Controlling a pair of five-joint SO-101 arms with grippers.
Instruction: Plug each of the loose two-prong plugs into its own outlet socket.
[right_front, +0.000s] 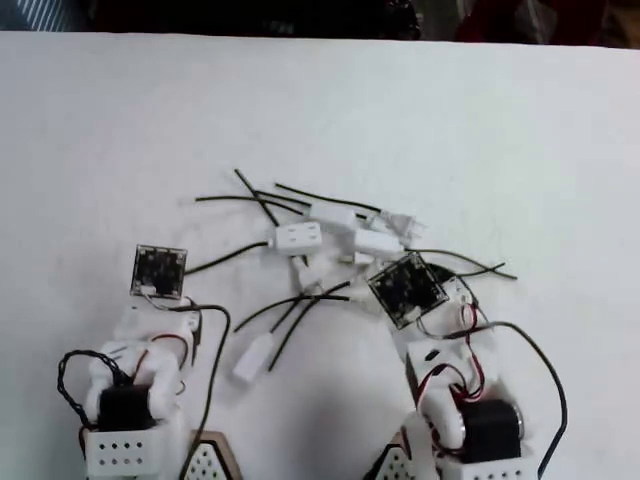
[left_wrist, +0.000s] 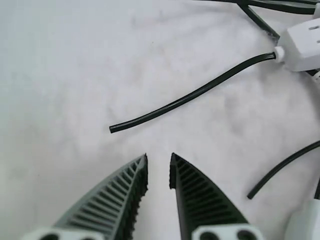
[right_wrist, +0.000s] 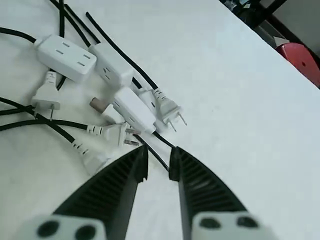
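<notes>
- Status: no plug is seated in any socket, as far as the views show. I judge the task to be at its start, with every pairing left to do.
- Task items lie in a loose tangle in the middle of the white counter, between the two arms and just ahead of them.
- The white rectangular plastic outlet sockets on black cords are a first socket, a second socket just beside it, and a third socket nearer the right arm. The slots on the first two are empty. I cannot tell for the third.
- The white two-prong plugs on black cords have bare prongs. The outer plug lies against the third socket, the middle plug is just beside that socket, and the far plug is next to the first socket.
- A stray white piece on a cord lies apart from the tangle, between the arms. Whether it is a plug or a socket cannot be told.
- The left end effector has its fingers narrowly parted and holds nothing. It sits over bare counter, near the cut end of a black cord.
- The right end effector also has its fingers narrowly parted and is empty. It is just short of the middle plug.
- Remaining, in my judgement: grasp each plug, line its prongs up with a free socket, and press it home.
</notes>
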